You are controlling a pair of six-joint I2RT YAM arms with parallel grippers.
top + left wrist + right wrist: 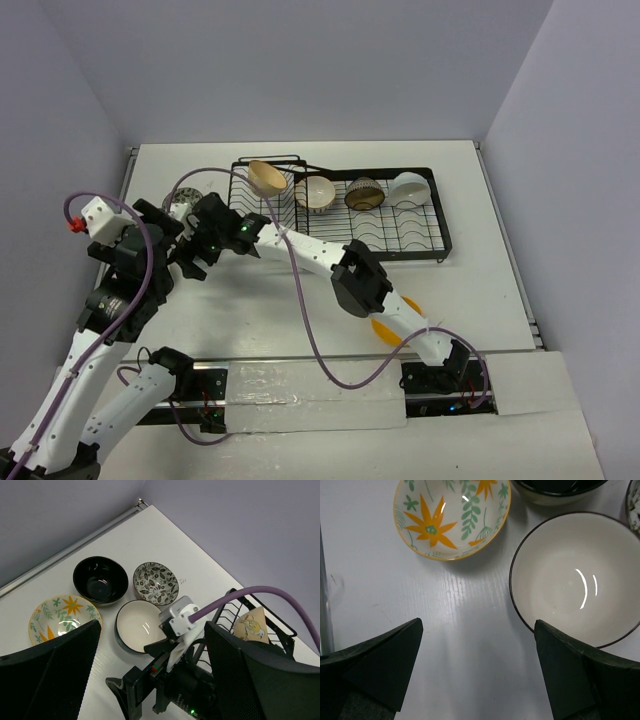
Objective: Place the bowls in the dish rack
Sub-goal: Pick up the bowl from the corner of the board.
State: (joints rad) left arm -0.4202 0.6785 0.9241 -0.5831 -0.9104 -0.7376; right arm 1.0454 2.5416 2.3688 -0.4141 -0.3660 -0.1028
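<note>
– Right wrist view: the right gripper (477, 672) has its black fingers spread wide over the bare white table (465, 625), with nothing between them.

– Where are the bowls?

– Four lean in the black wire dish rack (400, 236), along its far side. Four more sit grouped on the table to the left of the rack. A cream-lined bowl with a dark rim (572, 580) is just beside one finger. A yellow-rimmed bowl painted with orange flowers (452, 515) lies ahead of the other. Beyond them are a glossy black bowl (100, 579) and a grey leaf-patterned bowl (156, 582). A bright orange-yellow bowl (398, 322) shows partly under the right arm.

– And the other arm?

– The left gripper (155, 680) is spread too, and empty. It hangs just above the right arm's wrist.

– What worries you?

– Crowding, mostly. If both arms go for this cluster, they could knock each other. The bowls also sit nearly rim to rim, so a finger coming down on the cream-lined one might shove its neighbours. A pinch on a glazed rim could slip, I'd guess. The purple cable (300, 290) loops near the rack and may catch on a wire.
</note>
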